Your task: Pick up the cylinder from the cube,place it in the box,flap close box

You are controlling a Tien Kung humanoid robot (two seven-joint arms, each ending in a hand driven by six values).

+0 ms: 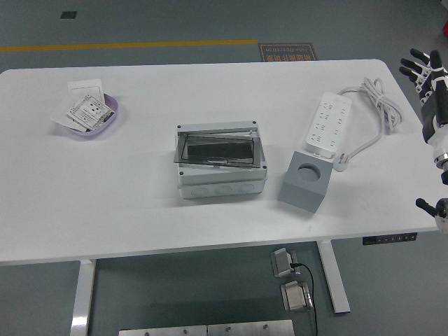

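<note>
Cylinder [307, 169], apparently sunk flush in the grey cube [304, 183] just right of the open-flapped box [221, 163], is yet to be lifted; the right hand [425, 73], fingers spread and empty at the table's edge, should be brought squarely above it.

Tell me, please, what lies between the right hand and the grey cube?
In the head view, the power strip and its coiled cord lie between the right hand and the cube; the rest of that stretch is bare table.
</note>
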